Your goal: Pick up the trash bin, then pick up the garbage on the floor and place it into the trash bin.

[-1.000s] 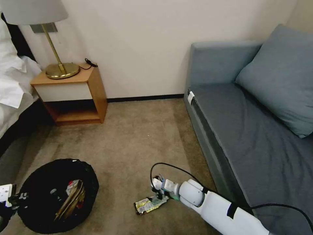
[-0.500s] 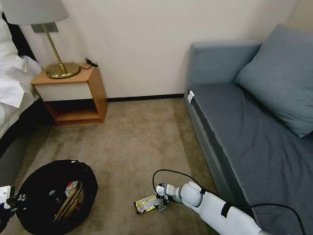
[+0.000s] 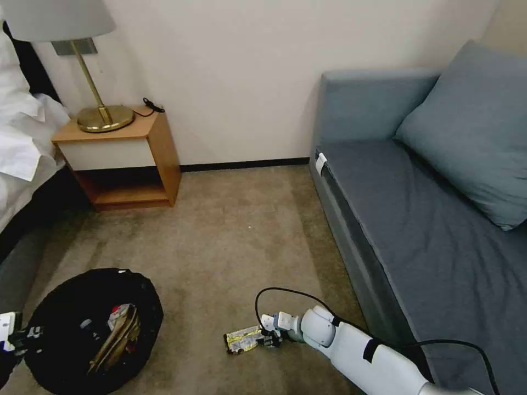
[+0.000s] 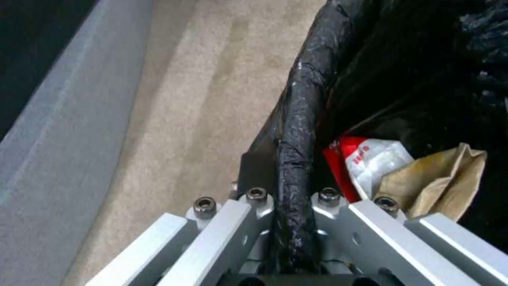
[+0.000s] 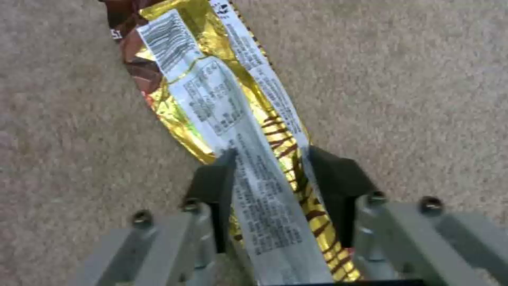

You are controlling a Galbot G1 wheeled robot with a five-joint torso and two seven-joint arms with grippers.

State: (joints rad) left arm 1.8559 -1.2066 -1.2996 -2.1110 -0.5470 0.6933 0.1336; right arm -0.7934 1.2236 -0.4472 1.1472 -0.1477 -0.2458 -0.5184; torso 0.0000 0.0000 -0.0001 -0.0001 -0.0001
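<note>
Now right gripper (image 5: 275, 167) low on carpet (image 3: 230, 236) near sofa (image 3: 395, 208) base, fingers (image 5: 214, 178) spread either side of gold wrapper (image 5: 212, 91), not yet pinched. Wrapper flat on floor, long axis running straight out from claw, near end between pads. Left gripper (image 4: 291, 198) pressed together on bin (image 3: 55, 307) rim, near left edge of floor view. Red-white packet (image 4: 370, 159) and tan wrapper (image 4: 439, 178) already inside bin. Right arm nearer.
</note>
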